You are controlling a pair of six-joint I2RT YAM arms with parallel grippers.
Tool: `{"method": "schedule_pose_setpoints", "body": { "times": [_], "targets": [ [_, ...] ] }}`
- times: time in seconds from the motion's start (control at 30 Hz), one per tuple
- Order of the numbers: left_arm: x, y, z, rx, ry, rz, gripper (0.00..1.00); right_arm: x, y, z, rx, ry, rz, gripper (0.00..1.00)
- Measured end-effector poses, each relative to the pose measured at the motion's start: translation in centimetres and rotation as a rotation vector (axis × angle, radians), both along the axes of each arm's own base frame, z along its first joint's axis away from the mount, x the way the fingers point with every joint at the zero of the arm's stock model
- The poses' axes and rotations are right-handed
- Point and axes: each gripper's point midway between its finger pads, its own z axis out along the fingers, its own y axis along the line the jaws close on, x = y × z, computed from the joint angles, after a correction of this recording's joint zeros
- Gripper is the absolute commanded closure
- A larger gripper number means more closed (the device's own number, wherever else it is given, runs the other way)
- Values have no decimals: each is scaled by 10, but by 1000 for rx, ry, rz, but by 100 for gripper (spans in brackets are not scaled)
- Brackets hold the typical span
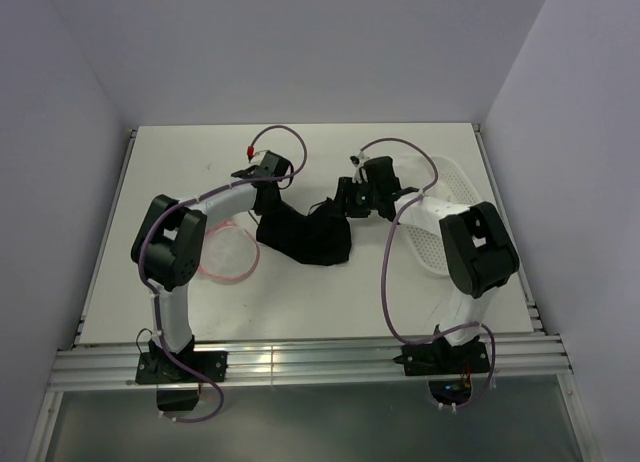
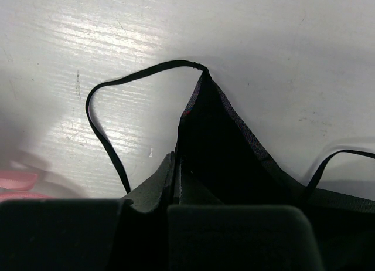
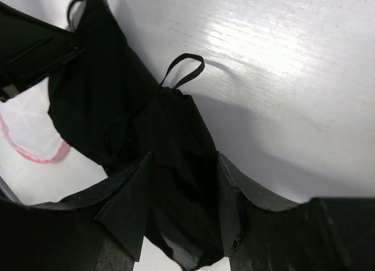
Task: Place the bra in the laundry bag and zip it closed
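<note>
The black bra (image 1: 305, 237) is between both grippers, just above the table. My left gripper (image 1: 264, 197) is shut on its left edge. In the left wrist view the jaws (image 2: 176, 165) pinch the fabric (image 2: 222, 136), and a thin strap (image 2: 105, 136) loops to the left. My right gripper (image 1: 346, 199) is part open around the bra's right side, and a bunch of fabric (image 3: 176, 165) fills the gap between its fingers (image 3: 132, 195). The laundry bag (image 1: 228, 254), white mesh with pink trim, lies flat left of the bra. It also shows in the right wrist view (image 3: 29, 136).
A white perforated basket (image 1: 440, 222) lies at the right, beside the right arm. The left arm's elbow (image 1: 170, 244) hangs over the laundry bag's left side. White walls enclose the table on three sides.
</note>
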Motion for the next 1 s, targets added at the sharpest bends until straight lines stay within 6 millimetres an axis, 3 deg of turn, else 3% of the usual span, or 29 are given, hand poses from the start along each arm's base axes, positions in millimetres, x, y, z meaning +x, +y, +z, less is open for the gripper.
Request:
{"method": "schedule_pose_setpoints", "body": {
  "times": [0.17, 0.27, 0.3, 0.37, 0.53, 0.6, 0.73, 1.0],
  "targets": [
    [0, 0, 0, 0, -1, 0, 100, 1, 0, -21, -19, 41, -2, 52],
    [0, 0, 0, 0, -2, 0, 100, 0, -1, -34, -31, 65, -2, 67],
    [0, 0, 0, 0, -2, 0, 100, 0, -1, -37, -34, 71, -4, 80],
    [1, 0, 0, -1, -2, 0, 100, 1, -2, -38, -39, 73, -11, 95],
    [1, 0, 1, -3, -5, 1, 100, 4, -17, -35, -106, 62, -83, 100],
    [0, 0, 3, -6, -6, 3, 100, 6, -27, -26, -153, 37, -134, 100],
    [-8, 1, 16, -31, -29, 14, 100, 2, -49, 12, -194, -61, -241, 100],
    [-25, -8, 79, -142, -170, -1, 100, -17, -58, 96, -205, -275, -312, 100]
  ]
}}
